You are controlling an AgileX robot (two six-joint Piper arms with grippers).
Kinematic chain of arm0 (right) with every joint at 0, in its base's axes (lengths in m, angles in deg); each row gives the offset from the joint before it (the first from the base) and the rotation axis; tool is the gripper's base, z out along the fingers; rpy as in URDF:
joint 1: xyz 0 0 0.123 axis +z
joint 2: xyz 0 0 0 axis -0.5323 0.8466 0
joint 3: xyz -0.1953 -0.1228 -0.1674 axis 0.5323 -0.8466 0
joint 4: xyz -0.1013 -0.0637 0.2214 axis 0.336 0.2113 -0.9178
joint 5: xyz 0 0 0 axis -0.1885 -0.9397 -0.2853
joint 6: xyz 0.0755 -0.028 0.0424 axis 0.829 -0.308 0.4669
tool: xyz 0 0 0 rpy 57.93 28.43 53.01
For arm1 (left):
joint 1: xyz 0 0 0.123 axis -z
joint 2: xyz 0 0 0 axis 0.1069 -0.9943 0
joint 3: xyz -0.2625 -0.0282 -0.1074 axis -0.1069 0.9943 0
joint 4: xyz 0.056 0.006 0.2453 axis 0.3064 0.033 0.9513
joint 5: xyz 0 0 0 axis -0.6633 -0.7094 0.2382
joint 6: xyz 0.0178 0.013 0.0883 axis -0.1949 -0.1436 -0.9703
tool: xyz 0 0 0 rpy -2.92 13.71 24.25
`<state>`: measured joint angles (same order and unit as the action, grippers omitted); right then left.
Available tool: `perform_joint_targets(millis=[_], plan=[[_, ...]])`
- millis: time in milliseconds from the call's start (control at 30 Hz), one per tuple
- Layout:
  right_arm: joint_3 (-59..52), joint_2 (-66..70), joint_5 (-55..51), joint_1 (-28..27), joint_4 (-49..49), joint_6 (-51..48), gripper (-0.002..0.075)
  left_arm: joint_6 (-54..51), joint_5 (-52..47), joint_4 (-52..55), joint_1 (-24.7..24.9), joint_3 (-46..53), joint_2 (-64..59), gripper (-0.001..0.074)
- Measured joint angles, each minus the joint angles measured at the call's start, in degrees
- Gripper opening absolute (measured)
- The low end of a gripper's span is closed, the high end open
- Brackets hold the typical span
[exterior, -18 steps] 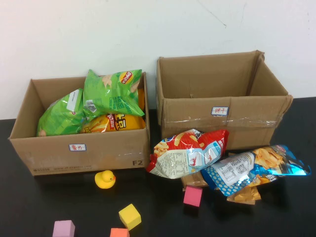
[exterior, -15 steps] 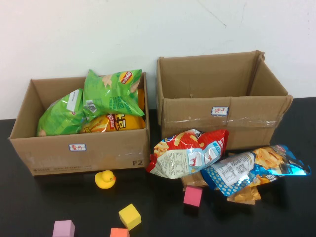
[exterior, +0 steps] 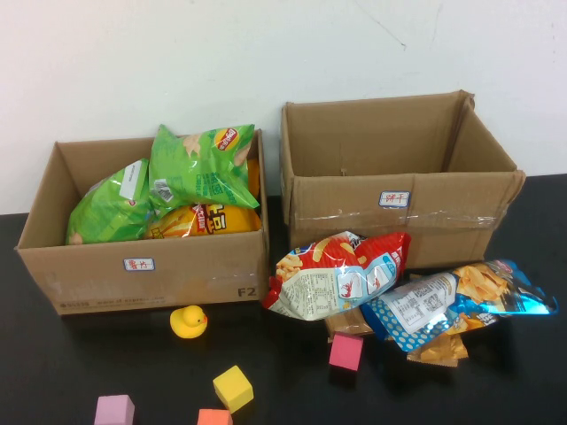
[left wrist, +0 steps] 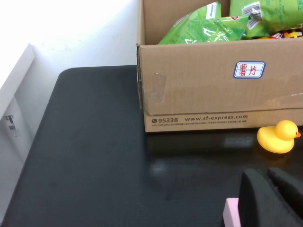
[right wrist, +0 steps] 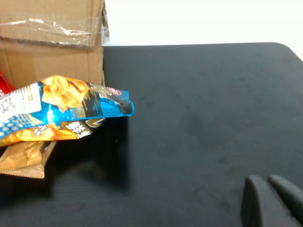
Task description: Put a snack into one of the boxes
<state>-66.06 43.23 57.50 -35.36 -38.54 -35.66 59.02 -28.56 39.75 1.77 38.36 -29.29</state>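
Observation:
Neither arm shows in the high view. The left cardboard box point(exterior: 89, 274) holds green chip bags point(exterior: 199, 164) and a yellow one point(exterior: 205, 219). The right box point(exterior: 337, 212) looks empty. In front of it on the black table lie a red snack bag point(exterior: 341, 273), a blue snack bag point(exterior: 452, 301) and a brown pack point(exterior: 438, 350). My left gripper point(left wrist: 269, 189) is shut and empty, well above the table in front of the left box point(left wrist: 199, 90). My right gripper point(right wrist: 270, 194) is shut and empty, to the right of the blue bag point(right wrist: 71, 104).
A yellow rubber duck point(exterior: 189, 320) sits before the left box. A magenta block point(exterior: 346, 351), a yellow block point(exterior: 233, 388), a pink block point(exterior: 114, 411) and an orange block point(exterior: 214, 417) lie near the front edge. The pink block point(left wrist: 230, 213) is beside my left gripper.

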Motion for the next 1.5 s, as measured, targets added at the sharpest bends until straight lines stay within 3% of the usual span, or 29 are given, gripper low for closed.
perform_joint_targets(millis=[767, 967, 1233, 1367, 1500], plan=[[0.0, 0.0, 0.4, 0.0, 0.6, 0.0, -0.0001, 0.0, 0.0, 0.0, 0.0, 0.0, 0.0, -0.0003], [-0.1, 0.0, 5.1, 0.0, -11.6, 1.2, -0.0001, 0.0, 0.0, 0.0, 0.0, 0.0, 0.0, -0.0003], [-0.1, 0.0, 5.7, 0.0, -14.1, 1.6, -0.0001, 0.0, 0.0, 0.0, 0.0, 0.0, 0.0, -0.0003], [-0.2, 0.0, 6.4, 0.0, -26.2, 6.9, -0.0001, 0.0, 0.0, 0.0, 0.0, 0.0, 0.0, -0.0003], [-0.2, 0.0, 6.9, 0.0, -47.8, 13.1, -0.0001, 0.0, 0.0, 0.0, 0.0, 0.0, 0.0, -0.0003]])
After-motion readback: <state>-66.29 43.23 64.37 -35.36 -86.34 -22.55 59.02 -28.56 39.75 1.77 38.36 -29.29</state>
